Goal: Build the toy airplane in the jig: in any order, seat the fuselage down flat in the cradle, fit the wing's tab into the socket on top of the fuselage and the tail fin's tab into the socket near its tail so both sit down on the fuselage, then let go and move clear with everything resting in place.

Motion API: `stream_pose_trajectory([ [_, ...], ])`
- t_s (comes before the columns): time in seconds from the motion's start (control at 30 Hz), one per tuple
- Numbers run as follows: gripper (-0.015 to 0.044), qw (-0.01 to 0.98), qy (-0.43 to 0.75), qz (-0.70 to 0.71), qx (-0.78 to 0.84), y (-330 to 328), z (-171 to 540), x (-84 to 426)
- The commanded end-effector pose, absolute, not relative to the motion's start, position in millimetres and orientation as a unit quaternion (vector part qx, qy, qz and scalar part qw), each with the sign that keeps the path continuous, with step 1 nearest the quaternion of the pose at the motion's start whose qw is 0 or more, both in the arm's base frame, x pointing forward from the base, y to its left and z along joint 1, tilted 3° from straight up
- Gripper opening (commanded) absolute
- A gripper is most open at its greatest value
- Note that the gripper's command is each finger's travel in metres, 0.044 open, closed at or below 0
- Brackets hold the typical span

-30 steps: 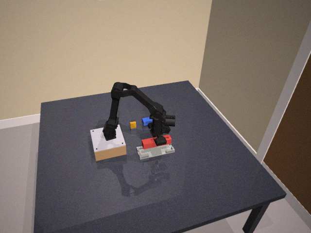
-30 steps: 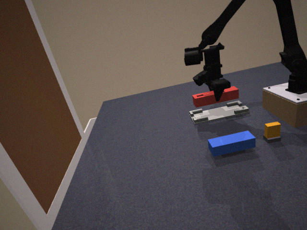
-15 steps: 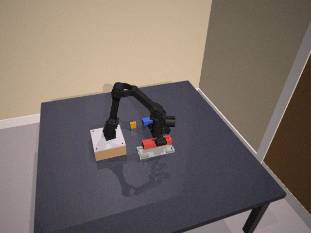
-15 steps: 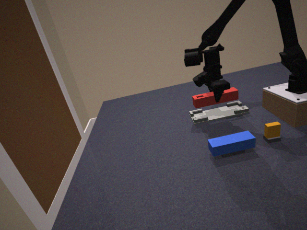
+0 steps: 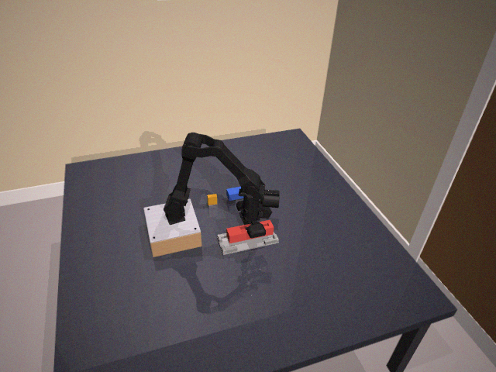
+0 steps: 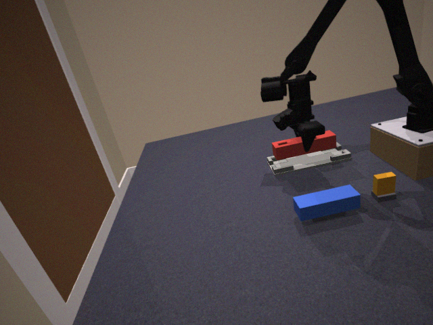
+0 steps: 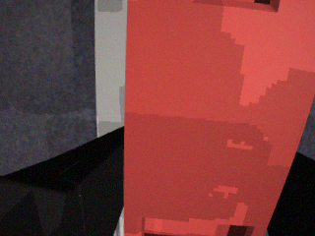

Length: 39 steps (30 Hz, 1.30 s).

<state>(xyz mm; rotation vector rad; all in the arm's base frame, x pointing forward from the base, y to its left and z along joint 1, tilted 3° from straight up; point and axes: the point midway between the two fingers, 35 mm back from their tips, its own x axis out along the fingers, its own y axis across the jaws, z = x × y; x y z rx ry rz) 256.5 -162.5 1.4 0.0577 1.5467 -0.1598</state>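
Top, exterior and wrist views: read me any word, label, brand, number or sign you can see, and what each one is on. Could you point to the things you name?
No readable text in any view.
Red fuselage (image 5: 237, 234) (image 6: 290, 150) (image 7: 182, 74): sockets, no lettering.
Blue block (image 5: 232, 194) (image 6: 327, 204), orange block (image 5: 211, 199) (image 6: 384, 184): no lettering visible.
Gripper (image 6: 304, 141): too dark to tell whether it carries any marking.
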Motion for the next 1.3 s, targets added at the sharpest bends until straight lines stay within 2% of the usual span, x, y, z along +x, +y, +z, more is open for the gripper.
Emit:
stream_pose_trajectory([
  [0.0,0.0195,0.712,0.698,-0.071,0.024,-162.7,-6.2,255.6],
  [0.23,0.0195,0.712,0.698,-0.071,0.024,-162.9,-11.7,255.4],
  [0.47,0.0148,0.711,0.699,-0.072,0.026,-162.8,-9.6,255.7],
  [0.63,0.0017,0.711,0.699,-0.072,0.026,-162.8,-9.6,255.7],
  [1.17,0.0437,0.711,0.699,-0.072,0.026,-162.8,-9.6,255.7],
  [1.27,0.044,0.711,0.699,-0.072,0.026,-162.8,-9.6,255.7],
])
